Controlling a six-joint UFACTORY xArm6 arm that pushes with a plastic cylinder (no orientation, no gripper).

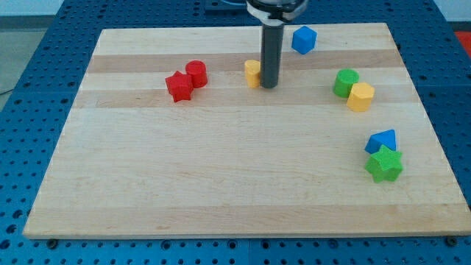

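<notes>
The green star block (384, 164) lies lowest in the view, at the right, touching the blue triangular block (383, 140) just above it. Higher on the right, 2 more blocks touch: a green cylinder (345, 82) and a yellow hexagonal block (360, 96). My tip (269, 85) rests against the right side of a small yellow block (252, 72), which is partly hidden behind the rod, shape unclear. There are no jaws here, only the rod. The blue cube (303, 39) sits up and right of my tip. Well to the left, a red star block (179, 86) touches a red cylinder (196, 73) on the wooden board (221, 184).
</notes>
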